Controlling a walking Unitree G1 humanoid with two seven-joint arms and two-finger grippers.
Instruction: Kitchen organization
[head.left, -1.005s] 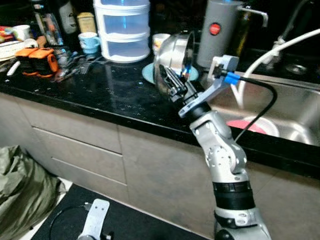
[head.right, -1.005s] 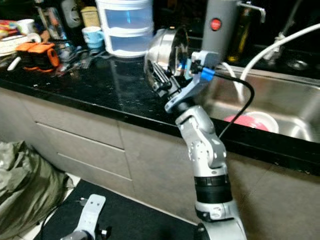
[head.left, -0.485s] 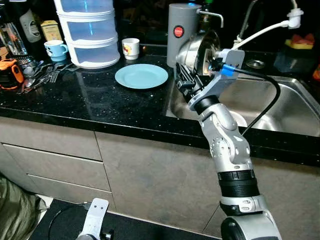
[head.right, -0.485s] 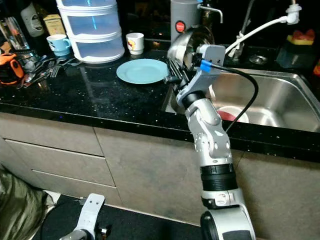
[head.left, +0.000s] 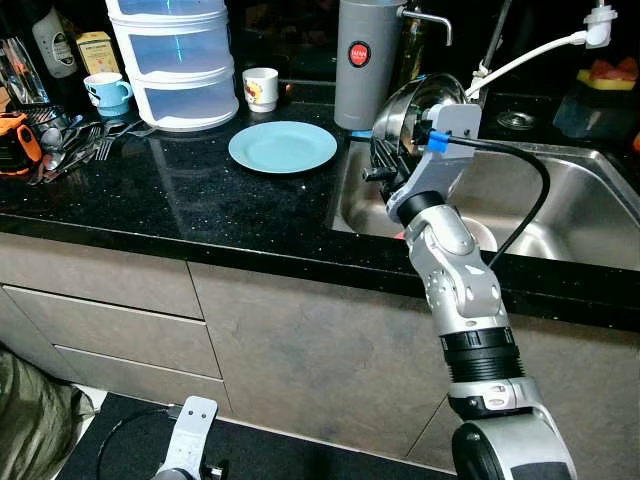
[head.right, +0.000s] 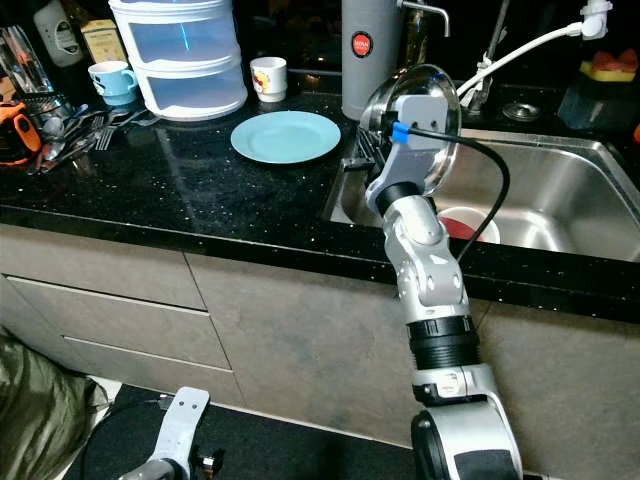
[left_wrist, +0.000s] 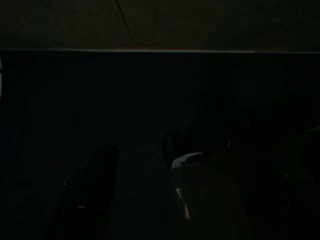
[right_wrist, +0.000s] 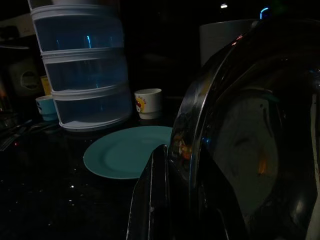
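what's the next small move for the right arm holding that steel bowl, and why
Probably lower the shiny steel bowl into the stainless sink. The right gripper pinches its rim, holding it on edge above the sink's left end, past the black countertop. A pink bowl sits below, so set it down beside that.

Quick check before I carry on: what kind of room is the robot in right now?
A home kitchen, most likely: a black stone counter with drawers beneath, a steel sink with a tap, and a blue plate and mugs set out.
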